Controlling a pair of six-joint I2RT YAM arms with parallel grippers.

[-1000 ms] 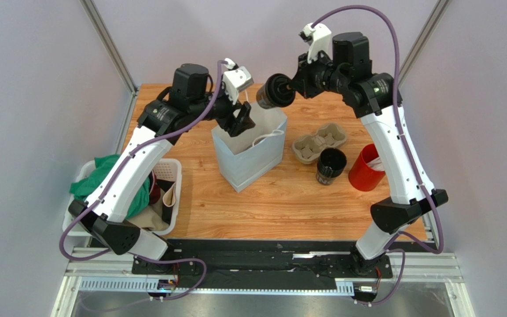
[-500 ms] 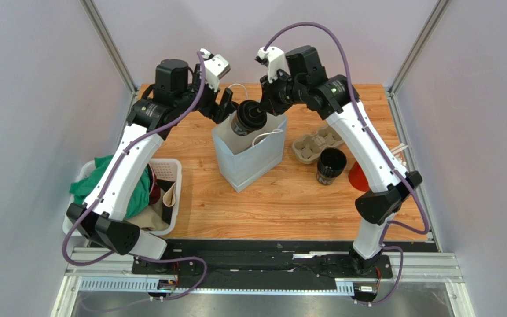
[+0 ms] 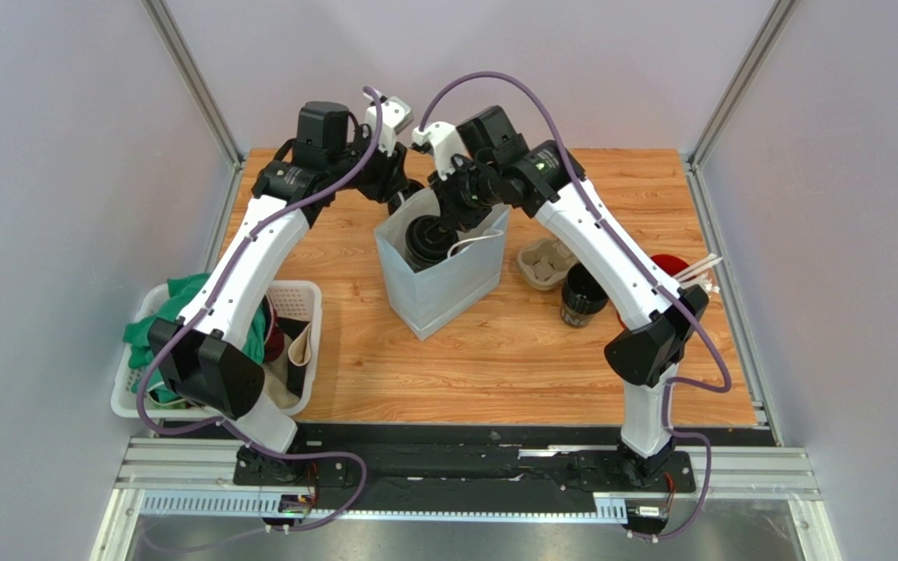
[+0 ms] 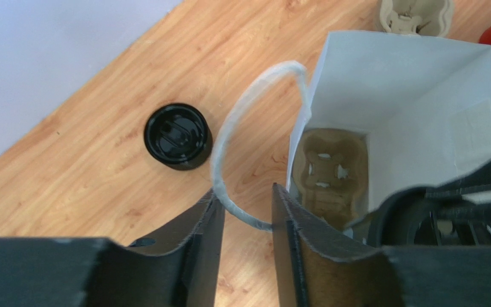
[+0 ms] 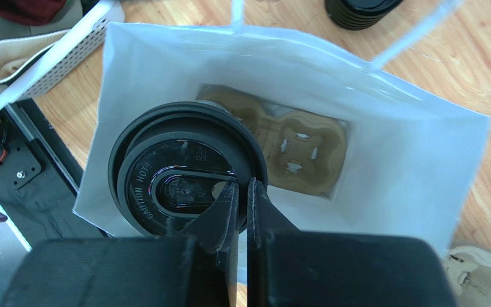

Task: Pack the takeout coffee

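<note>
Right wrist, right end effector (image 5: 242, 189) gripping takeout coffee (image 5: 158, 167), left end effector (image 4: 249, 199) apparently open

You have a white paper bag (image 3: 440, 295) standing upright and open on the bench (image 3: 512, 351), about midway between the left and right edges and nearer the far one. Its cord handle (image 4: 245, 118) loops up over the rim. A cardboard tray (image 5: 300, 148) lies flat on the bag's bottom, partly hidden. A second tray (image 3: 543, 264) sits on the bench just right of the bag. Toward the right edge stands a red cup (image 3: 667, 265) with white straws (image 3: 706, 267). At the near left corner, a white basket (image 3: 304, 302) overhanging the left edge holds green cloth (image 3: 175, 298) and beige fabric (image 3: 283, 383).
</note>
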